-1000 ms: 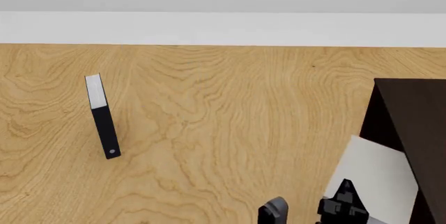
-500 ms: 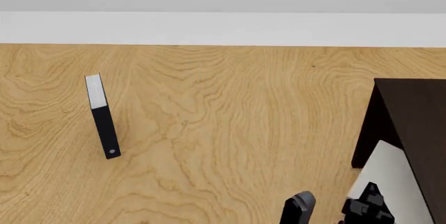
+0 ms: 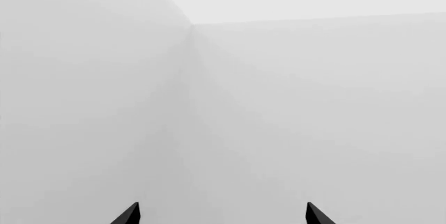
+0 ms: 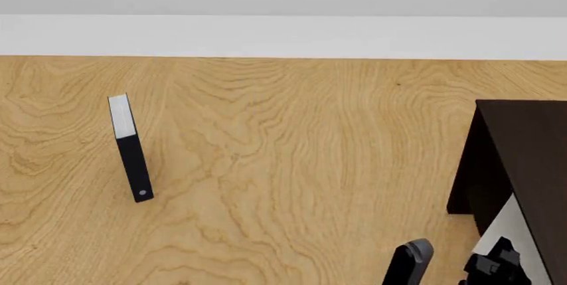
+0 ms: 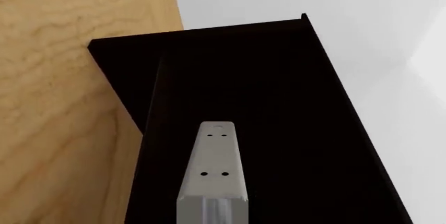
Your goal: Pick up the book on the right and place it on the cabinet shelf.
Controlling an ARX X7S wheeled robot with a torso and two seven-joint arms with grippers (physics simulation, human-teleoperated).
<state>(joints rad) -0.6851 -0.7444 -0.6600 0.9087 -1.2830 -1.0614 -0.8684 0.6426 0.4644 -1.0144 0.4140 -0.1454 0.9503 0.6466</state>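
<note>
The right gripper (image 4: 485,266) is clamped on the thick grey hardcover book (image 5: 214,172), its spine with tiny dark marks pointing into the very dark brown wooden cabinet (image 5: 279,104). From the head view only the book's pale face shows, at the cabinet's open side, low on the right. I cannot make out the cabinet shelf itself: the inside is too black.

The risk, as I judge it, is the book's leading corner catching the cabinet's front edge or side wall, which would twist it in the grip. Let go too soon, it could tip off onto the light wood-grain table (image 4: 283,165).

The left gripper (image 3: 221,214) has its fingertips spread wide, empty, facing bare grey wall.

There is plenty of open table to the left. A thin black book with a white dot (image 4: 130,147) stands well apart.
</note>
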